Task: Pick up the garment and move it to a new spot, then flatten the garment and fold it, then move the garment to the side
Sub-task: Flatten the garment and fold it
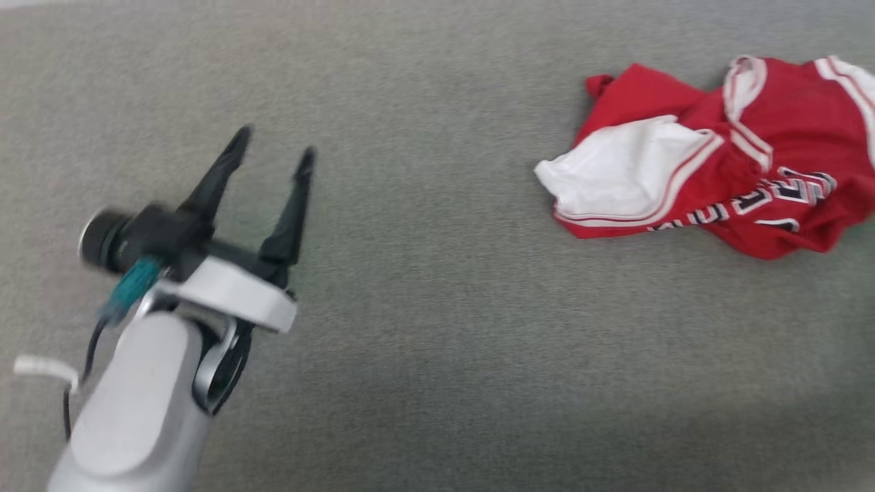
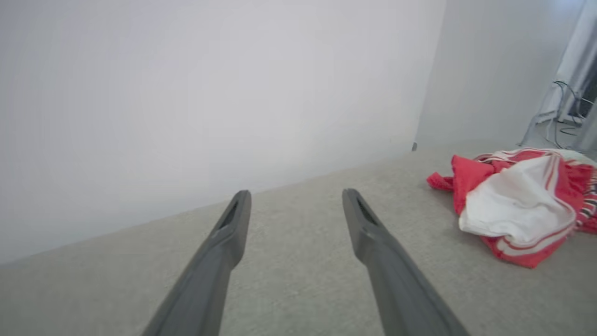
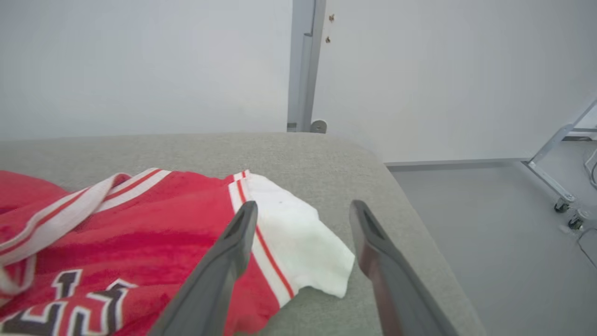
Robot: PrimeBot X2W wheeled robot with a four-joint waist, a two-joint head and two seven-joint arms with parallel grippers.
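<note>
Your right tool (image 3: 302, 207) gapes wide, empty, short of the garment (image 1: 711, 157); left tool (image 1: 275, 145), also wide, sits well apart leftward.

a grey, felt-like fabric surface (image 1: 437, 383) is extending across the head view under even, diffuse light. a plain white wall (image 2: 186, 93) is rising just behind its far edge and meeting a second wall at a corner. in the right wrist view, a grey vertical post (image 3: 303, 65) is standing against the wall behind the surface. a smooth grey floor (image 3: 489, 224) is lying beyond the surface's rounded edge. a metal frame on castors (image 3: 545, 179) is standing on that floor. thin cables (image 2: 556, 112) are hanging near the far corner.
</note>
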